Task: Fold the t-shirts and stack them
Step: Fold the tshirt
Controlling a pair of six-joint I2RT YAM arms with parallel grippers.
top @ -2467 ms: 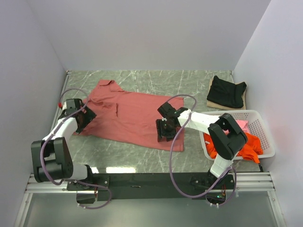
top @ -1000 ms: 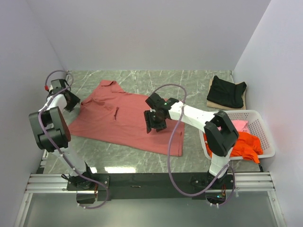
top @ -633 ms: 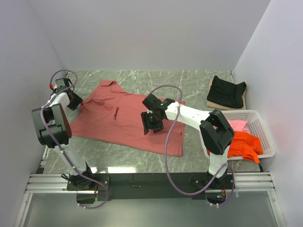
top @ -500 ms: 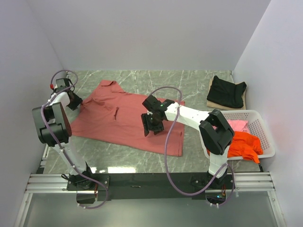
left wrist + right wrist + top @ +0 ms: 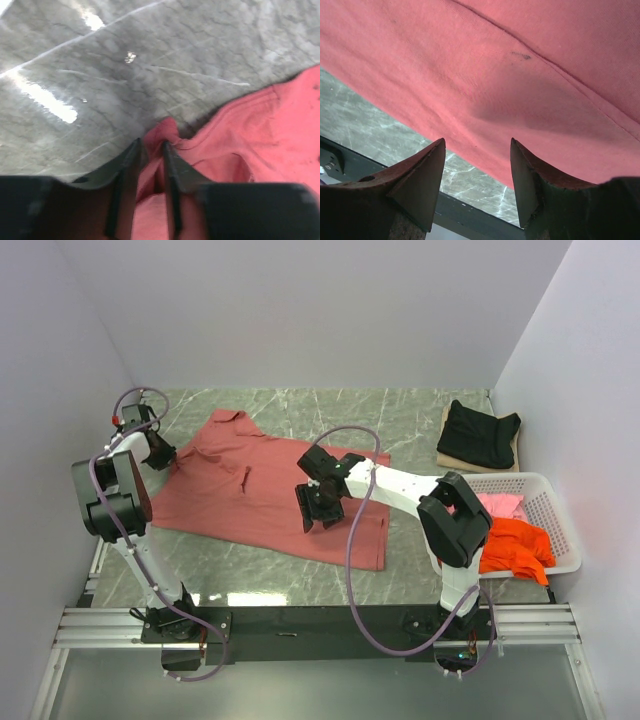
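Left wrist: left hand [image 5: 151,145] now pinching brick-red shirt [image 5: 270,125] sleeve
Right hand [image 5: 477,145] part open, shifted left; shirt's collar points far-left

White left arm [image 5: 140,558] and right arm [image 5: 400,480], bulky black joints (each trails a looping mauve cable [image 5: 349,540]), dark wedge-shaped jaws.
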